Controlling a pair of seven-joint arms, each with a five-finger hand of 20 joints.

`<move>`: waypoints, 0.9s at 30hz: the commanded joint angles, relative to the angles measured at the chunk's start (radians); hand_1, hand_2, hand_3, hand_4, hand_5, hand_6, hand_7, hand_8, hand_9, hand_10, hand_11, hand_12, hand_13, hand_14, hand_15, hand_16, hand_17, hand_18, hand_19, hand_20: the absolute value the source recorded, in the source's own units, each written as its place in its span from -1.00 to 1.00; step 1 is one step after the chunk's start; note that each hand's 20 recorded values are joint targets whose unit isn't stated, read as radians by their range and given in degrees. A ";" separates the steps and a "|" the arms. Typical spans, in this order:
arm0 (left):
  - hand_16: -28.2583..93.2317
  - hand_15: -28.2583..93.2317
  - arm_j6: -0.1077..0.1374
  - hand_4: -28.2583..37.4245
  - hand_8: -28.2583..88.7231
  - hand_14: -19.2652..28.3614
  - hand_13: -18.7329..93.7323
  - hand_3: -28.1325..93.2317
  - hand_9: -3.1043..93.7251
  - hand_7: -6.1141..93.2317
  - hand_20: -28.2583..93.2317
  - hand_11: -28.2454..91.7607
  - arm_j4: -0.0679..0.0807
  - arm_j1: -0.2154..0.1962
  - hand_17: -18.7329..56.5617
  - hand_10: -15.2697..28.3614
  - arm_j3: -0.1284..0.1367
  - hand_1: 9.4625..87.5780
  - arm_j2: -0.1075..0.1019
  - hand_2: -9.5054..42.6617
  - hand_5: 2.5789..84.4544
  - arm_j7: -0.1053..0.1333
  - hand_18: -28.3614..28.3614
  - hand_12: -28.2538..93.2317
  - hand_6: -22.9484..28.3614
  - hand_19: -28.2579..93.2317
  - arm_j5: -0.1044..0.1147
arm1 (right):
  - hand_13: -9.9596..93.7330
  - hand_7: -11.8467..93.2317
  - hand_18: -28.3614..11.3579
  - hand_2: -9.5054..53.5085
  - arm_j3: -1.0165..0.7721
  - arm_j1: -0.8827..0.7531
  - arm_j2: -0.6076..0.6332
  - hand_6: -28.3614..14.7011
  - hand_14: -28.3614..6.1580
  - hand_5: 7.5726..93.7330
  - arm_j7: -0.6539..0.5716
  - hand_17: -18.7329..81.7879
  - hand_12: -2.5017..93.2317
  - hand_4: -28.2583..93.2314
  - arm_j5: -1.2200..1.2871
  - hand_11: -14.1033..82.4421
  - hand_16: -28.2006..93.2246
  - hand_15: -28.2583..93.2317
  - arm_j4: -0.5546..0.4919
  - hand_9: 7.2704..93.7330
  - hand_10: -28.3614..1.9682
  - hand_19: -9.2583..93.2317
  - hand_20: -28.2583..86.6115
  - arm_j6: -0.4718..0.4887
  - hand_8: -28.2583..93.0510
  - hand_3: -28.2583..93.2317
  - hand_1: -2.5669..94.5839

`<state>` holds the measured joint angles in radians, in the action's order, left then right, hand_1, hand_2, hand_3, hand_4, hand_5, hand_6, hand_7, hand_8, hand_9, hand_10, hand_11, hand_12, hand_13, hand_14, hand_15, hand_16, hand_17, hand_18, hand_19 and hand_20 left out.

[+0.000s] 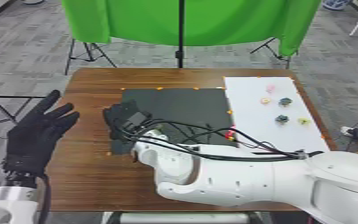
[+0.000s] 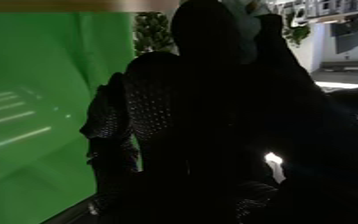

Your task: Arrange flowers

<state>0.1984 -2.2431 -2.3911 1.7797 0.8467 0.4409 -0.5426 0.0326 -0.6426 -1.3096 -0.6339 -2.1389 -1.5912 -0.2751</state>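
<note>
Lying on white sheet (image 1: 246,95): small flowers (image 1: 282,119), pink, peach, dark teal, yellow;
Left hand (image 1: 31,135): spread, at left edge of table (image 1: 95,185);
Right hand (image 1: 122,117): at left side of dark mat (image 1: 175,102); its state cannot be told

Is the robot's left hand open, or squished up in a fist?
Open. In the head view, the left hand has its fingers stretched out with gaps between them.

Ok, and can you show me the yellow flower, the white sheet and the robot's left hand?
Yellow flower (image 1: 304,121): head view, on its middle.
White sheet (image 1: 248,112): head view, on a bare part beside the flowers.
Left hand (image 1: 33,134): head view, on the glove below the fingers.
</note>
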 commanded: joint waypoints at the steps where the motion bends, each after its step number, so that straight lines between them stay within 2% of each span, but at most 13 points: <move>1: -0.67 0.24 0.006 -0.94 -0.69 0.98 -0.25 0.79 -0.23 -0.64 -0.41 -0.18 0.028 0.061 -0.79 0.60 -0.041 -0.66 -0.010 -0.43 -0.21 0.024 0.95 -0.36 0.16 0.36 0.016 | 0.65 -0.49 -0.73 -1.00 -0.054 -0.031 -0.007 0.47 0.26 0.75 0.042 -0.03 -0.28 -1.00 -0.055 -0.24 -0.18 0.57 0.028 0.94 0.37 0.83 0.25 0.134 -0.54 0.56 0.18; 2: -0.67 0.25 0.007 -0.95 -0.69 0.98 -0.25 0.79 -0.23 -0.64 -0.41 -0.18 0.032 0.069 -0.79 0.60 -0.048 -0.66 -0.018 -0.43 -0.21 0.030 0.95 -0.36 0.16 0.36 0.021 | 0.64 -0.49 -0.74 -1.00 -0.053 -0.023 -0.006 0.47 0.25 0.74 0.048 -0.04 -0.30 -1.00 -0.055 -0.22 -0.18 0.58 0.029 0.92 0.36 0.83 0.26 0.147 -0.54 0.55 0.16; 5: -0.67 0.25 0.002 -0.95 -0.69 0.98 -0.25 0.79 -0.23 -0.64 -0.41 -0.18 0.037 0.081 -0.79 0.60 -0.050 -0.66 -0.013 -0.43 -0.21 0.025 0.95 -0.36 0.16 0.36 0.019 | 0.61 -0.50 -0.78 -1.00 -0.082 -0.037 -0.012 0.46 0.21 0.68 0.060 -0.06 -0.34 -1.00 -0.046 -0.17 -0.19 0.59 0.029 0.87 0.30 0.79 0.27 0.196 -0.56 0.50 0.14; 7: -0.67 0.25 0.011 -0.95 -0.69 0.98 -0.25 0.79 -0.23 -0.64 -0.41 -0.18 0.041 0.088 -0.79 0.60 -0.060 -0.66 -0.030 -0.43 -0.21 0.041 0.95 -0.36 0.16 0.36 0.031 | 0.59 -0.51 -0.81 -1.00 -0.074 -0.025 -0.014 0.45 0.19 0.63 0.060 -0.07 -0.38 -1.00 -0.056 -0.12 -0.19 0.59 0.034 0.85 0.28 0.76 0.28 0.196 -0.56 0.50 0.11; 13: -0.67 0.25 0.003 -0.94 -0.69 0.99 -0.25 0.79 -0.23 -0.64 -0.41 -0.18 0.045 0.093 -0.79 0.60 -0.062 -0.66 -0.023 -0.43 -0.21 0.025 0.95 -0.36 0.16 0.36 0.027 | 0.56 -0.50 -0.83 -1.00 -0.094 -0.043 -0.011 0.46 0.15 0.52 0.057 -0.07 -0.46 -1.00 -0.055 -0.04 -0.20 0.61 0.026 0.81 0.24 0.72 0.28 0.224 -0.64 0.59 0.00; 15: -0.67 0.25 0.008 -0.94 -0.69 0.98 -0.25 0.79 -0.23 -0.64 -0.41 -0.18 0.046 0.090 -0.79 0.60 -0.068 -0.66 -0.036 -0.43 -0.21 0.034 0.95 -0.36 0.16 0.36 0.036 | 0.55 -0.50 -0.84 -1.00 -0.081 -0.034 -0.009 0.47 0.13 0.50 0.051 -0.08 -0.51 -1.00 -0.062 0.00 -0.20 0.62 0.025 0.80 0.22 0.71 0.28 0.217 -0.72 0.62 -0.04; 16: -0.67 0.25 0.004 -0.94 -0.69 0.98 -0.25 0.79 -0.23 -0.64 -0.41 -0.18 0.046 0.088 -0.79 0.60 -0.065 -0.66 -0.033 -0.43 -0.21 0.030 0.95 -0.36 0.16 0.36 0.035 | 0.55 -0.50 -0.85 -1.00 -0.094 -0.042 -0.009 0.47 0.13 0.50 0.058 -0.08 -0.51 -1.00 -0.067 0.03 -0.20 0.62 0.025 0.76 0.20 0.71 0.28 0.237 -0.73 0.63 -0.05; 18: -0.67 0.25 0.012 -0.94 -0.69 0.98 -0.25 0.79 -0.23 -0.64 -0.41 -0.18 0.046 0.080 -0.79 0.60 -0.072 -0.66 -0.054 -0.43 -0.21 0.053 0.95 -0.36 0.16 0.36 0.048 | 0.54 -0.50 -0.85 -1.00 -0.082 -0.033 -0.007 0.47 0.13 0.49 0.048 -0.08 -0.52 -1.00 -0.046 0.05 -0.20 0.62 0.020 0.73 0.18 0.71 0.29 0.238 -0.74 0.64 -0.07; 20: -0.67 0.25 0.014 -0.94 -0.69 0.98 -0.25 0.79 -0.23 -0.64 -0.41 -0.18 0.045 0.081 -0.79 0.60 -0.071 -0.65 -0.053 -0.43 -0.21 0.053 0.95 -0.36 0.16 0.36 0.049 | 0.53 -0.50 -0.86 -1.00 -0.088 -0.035 -0.003 0.47 0.12 0.47 0.051 -0.09 -0.53 -1.00 -0.043 0.07 -0.20 0.63 0.018 0.71 0.17 0.70 0.29 0.257 -0.74 0.64 -0.08; 23: -0.67 0.25 0.019 -0.94 -0.69 0.98 -0.25 0.79 -0.23 -0.64 -0.41 -0.18 0.044 0.073 -0.79 0.60 -0.070 -0.65 -0.064 -0.42 -0.21 0.060 0.95 -0.36 0.16 0.36 0.058 | 0.52 -0.51 -0.86 -1.00 -0.094 -0.038 -0.002 0.46 0.12 0.45 0.051 -0.09 -0.53 -1.00 -0.042 0.09 -0.20 0.64 0.016 0.69 0.16 0.70 0.29 0.264 -0.74 0.64 -0.08; 26: -0.67 0.25 0.019 -0.94 -0.69 0.98 -0.25 0.79 -0.23 -0.64 -0.41 -0.18 0.044 0.073 -0.79 0.60 -0.068 -0.65 -0.059 -0.42 -0.21 0.048 0.95 -0.36 0.16 0.36 0.055 | 0.51 -0.51 -0.86 -1.00 -0.102 -0.044 -0.004 0.45 0.10 0.43 0.047 -0.09 -0.54 -1.00 -0.042 0.09 -0.20 0.65 0.018 0.67 0.12 0.69 0.29 0.265 -0.74 0.63 -0.10; 27: -0.67 0.25 0.012 -0.94 -0.69 0.98 -0.25 0.79 -0.23 -0.64 -0.41 -0.18 0.045 0.078 -0.79 0.60 -0.068 -0.65 -0.051 -0.42 -0.21 0.035 0.95 -0.36 0.16 0.36 0.049 | 0.51 -0.51 -0.86 -1.00 -0.098 -0.041 -0.002 0.44 0.10 0.43 0.039 -0.08 -0.54 -1.00 -0.039 0.10 -0.20 0.65 0.017 0.66 0.11 0.69 0.29 0.265 -0.74 0.63 -0.10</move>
<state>0.2043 -2.2031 -2.2997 1.7097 0.7890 0.4939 -0.4957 -0.0518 -0.6868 -1.3119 -0.5834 -2.1764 -1.5645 -0.0234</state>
